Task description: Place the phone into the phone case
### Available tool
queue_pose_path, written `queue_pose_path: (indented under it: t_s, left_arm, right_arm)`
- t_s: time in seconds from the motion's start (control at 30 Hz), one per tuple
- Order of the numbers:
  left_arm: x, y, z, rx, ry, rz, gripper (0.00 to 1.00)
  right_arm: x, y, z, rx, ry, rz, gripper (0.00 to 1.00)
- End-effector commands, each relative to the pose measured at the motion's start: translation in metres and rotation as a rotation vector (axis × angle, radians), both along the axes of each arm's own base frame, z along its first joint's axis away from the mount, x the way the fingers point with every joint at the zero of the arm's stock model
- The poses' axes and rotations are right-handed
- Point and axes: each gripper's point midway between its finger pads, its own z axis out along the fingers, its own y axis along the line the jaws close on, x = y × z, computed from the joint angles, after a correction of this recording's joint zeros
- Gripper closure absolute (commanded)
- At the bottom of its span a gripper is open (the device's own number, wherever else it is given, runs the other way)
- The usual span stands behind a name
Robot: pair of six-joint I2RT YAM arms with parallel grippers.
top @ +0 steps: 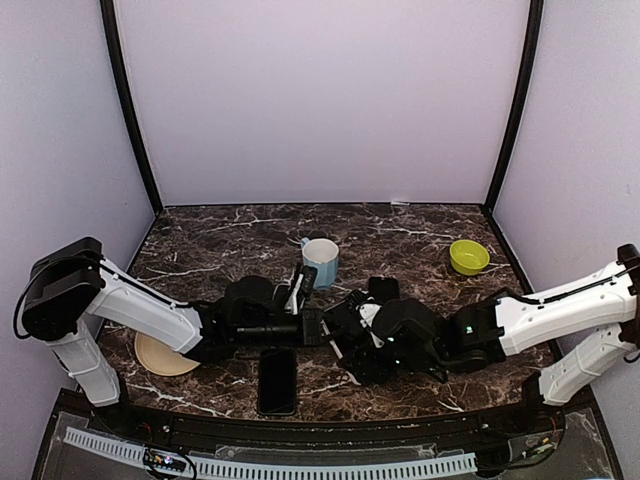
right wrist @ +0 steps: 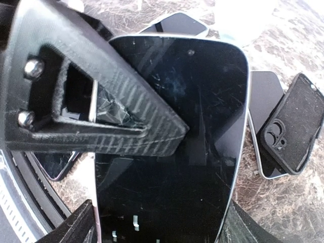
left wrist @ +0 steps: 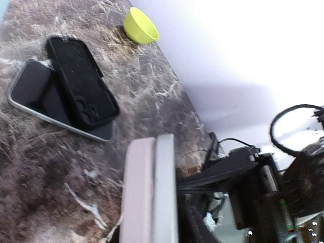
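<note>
Phone [right wrist: 202,126] in right jaws' grip; left jaws unclear; case [left wrist: 81,83] atop spare phone [left wrist: 30,88]

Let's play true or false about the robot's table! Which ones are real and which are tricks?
1. The right hand holds a phone. True.
2. The bowl is red. False: it is yellow-green.
3. The black phone case lies partly on another phone. True.
4. The held phone is already inside the case. False: the case is not around it.
</note>
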Motion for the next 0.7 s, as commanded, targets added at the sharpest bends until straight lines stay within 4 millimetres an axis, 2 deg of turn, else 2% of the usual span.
queue_pose_path:
  t_s: [0.0, 0.03, 0.07, 0.1, 0.17, 0.2, 0.23, 0.27, 0.33, 0.4, 0.43, 0.47, 0.53, 0.6, 0.67]
  left_arm:
    - [-0.013, -0.004, 0.007, -0.035, -0.043, -0.091, 0.82]
    - [-0.017, -0.003, 0.009, -0.04, -0.054, -0.108, 0.9]
    - [-0.019, 0.0, 0.006, -0.034, -0.058, -0.116, 0.93]
    - [-0.022, 0.002, 0.008, -0.032, -0.079, -0.131, 0.98]
    - [-0.027, 0.005, 0.007, -0.014, -0.11, -0.159, 1.0]
    - [-0.03, 0.007, 0.004, 0.001, -0.118, -0.174, 1.0]
    - [-0.036, 0.007, 0.011, -0.002, -0.165, -0.214, 1.0]
    - [-0.04, 0.007, 0.013, 0.004, -0.188, -0.238, 1.0]
    - [-0.056, 0.005, 0.032, -0.01, -0.304, -0.314, 1.0]
    - [-0.074, 0.004, 0.058, -0.024, -0.457, -0.377, 1.0]
    - [-0.086, 0.001, 0.059, 0.0, -0.541, -0.43, 1.0]
    - [-0.092, 0.001, 0.065, -0.003, -0.588, -0.453, 1.0]
    - [-0.105, 0.002, 0.064, -0.001, -0.663, -0.513, 1.0]
    - [-0.113, 0.003, 0.063, -0.017, -0.701, -0.55, 1.0]
    - [-0.12, 0.007, 0.066, -0.047, -0.725, -0.576, 1.0]
  right_arm:
    - [-0.013, 0.021, 0.034, 0.156, -0.036, 0.105, 0.64]
    - [-0.015, 0.019, 0.034, 0.166, -0.034, 0.117, 0.62]
    - [-0.018, 0.018, 0.034, 0.173, -0.03, 0.134, 0.58]
    - [-0.022, 0.016, 0.034, 0.177, -0.026, 0.156, 0.51]
    - [-0.03, 0.012, 0.035, 0.161, -0.016, 0.216, 0.19]
    - [-0.033, 0.009, 0.035, 0.145, -0.015, 0.243, 0.1]
    - [-0.038, 0.006, 0.037, 0.136, -0.007, 0.279, 0.03]
    - [-0.044, 0.005, 0.042, 0.143, 0.008, 0.329, 0.02]
    - [-0.056, 0.004, 0.055, 0.2, 0.051, 0.442, 0.02]
    - [-0.064, 0.005, 0.072, 0.297, 0.093, 0.53, 0.02]
    - [-0.066, 0.006, 0.077, 0.337, 0.105, 0.563, 0.02]
    - [-0.066, 0.007, 0.08, 0.366, 0.108, 0.578, 0.01]
    - [-0.067, 0.013, 0.079, 0.393, 0.117, 0.603, 0.03]
    - [-0.069, 0.02, 0.078, 0.388, 0.134, 0.627, 0.11]
    - [-0.07, 0.027, 0.078, 0.386, 0.153, 0.646, 0.25]
